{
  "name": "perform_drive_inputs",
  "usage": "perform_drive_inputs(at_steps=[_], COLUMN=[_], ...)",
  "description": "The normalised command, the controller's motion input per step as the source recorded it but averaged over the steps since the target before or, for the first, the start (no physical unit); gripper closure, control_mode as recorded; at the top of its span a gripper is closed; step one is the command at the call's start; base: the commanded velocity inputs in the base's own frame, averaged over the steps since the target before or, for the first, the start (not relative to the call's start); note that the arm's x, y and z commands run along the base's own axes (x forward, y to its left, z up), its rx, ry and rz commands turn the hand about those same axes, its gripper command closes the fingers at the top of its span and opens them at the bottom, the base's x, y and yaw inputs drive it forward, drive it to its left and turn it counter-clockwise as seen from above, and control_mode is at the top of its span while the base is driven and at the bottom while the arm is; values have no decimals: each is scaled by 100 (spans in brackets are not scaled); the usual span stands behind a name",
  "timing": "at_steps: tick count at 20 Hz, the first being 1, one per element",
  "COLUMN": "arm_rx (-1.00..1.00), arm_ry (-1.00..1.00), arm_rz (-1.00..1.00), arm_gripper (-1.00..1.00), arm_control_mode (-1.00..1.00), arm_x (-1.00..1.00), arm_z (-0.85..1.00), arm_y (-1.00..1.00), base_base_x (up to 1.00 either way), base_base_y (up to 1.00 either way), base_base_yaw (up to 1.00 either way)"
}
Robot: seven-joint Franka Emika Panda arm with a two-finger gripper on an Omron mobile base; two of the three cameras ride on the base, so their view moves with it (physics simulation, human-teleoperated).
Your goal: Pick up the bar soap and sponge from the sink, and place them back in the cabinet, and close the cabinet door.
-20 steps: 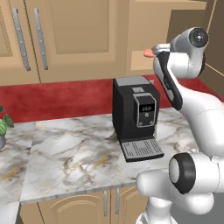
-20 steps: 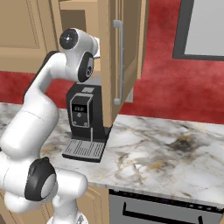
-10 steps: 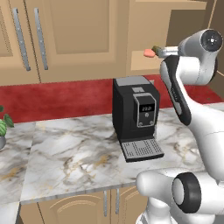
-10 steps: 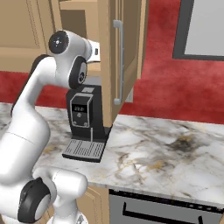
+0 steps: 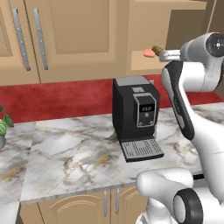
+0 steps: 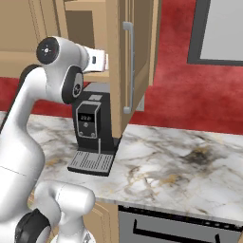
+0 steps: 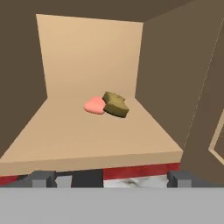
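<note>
The salmon-pink bar soap [image 7: 94, 106] and the yellow-brown sponge [image 7: 115, 105] lie touching each other on the cabinet's tan shelf [image 7: 87, 140], toward its back. My gripper [image 7: 111, 177] is open and empty, just outside the shelf's front edge. From the left base view, the soap [image 5: 149, 53] and sponge [image 5: 156, 49] sit just left of the gripper [image 5: 162, 55] at the cabinet [image 5: 183, 26] opening. The cabinet door [image 6: 137, 52] stands open, its silver bar handle [image 6: 128, 66] facing the room, and it hides the fingers in the right base view. The sink is out of view.
A black coffee machine [image 5: 134, 116] stands on the marble counter [image 5: 65, 157] right under the open cabinet. Closed tan wall cabinets [image 5: 65, 39] fill the left. A small plant [image 5: 3, 127] is at the counter's far left. A dark-framed light grey panel [image 6: 218, 28] hangs on the red wall.
The arm has drawn back from the cabinet, its upper joint swinging outward away from the opening. Soap and sponge stay on the shelf.
</note>
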Motion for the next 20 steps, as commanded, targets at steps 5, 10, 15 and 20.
perform_drive_inputs(at_steps=[5,10,15,20], arm_rx=[1,2,5,10], arm_ry=[0,0,0,0], arm_rz=[0,0,-1,-6], arm_gripper=[-100,-100,-100,-100], arm_control_mode=[-100,-100,-100,-100], arm_x=[-46,-45,-45,-38], arm_z=[12,10,2,6], arm_y=[8,3,4,6], base_base_x=[0,0,0,0], base_base_y=[0,0,0,0], base_base_yaw=[0,0,0,0])
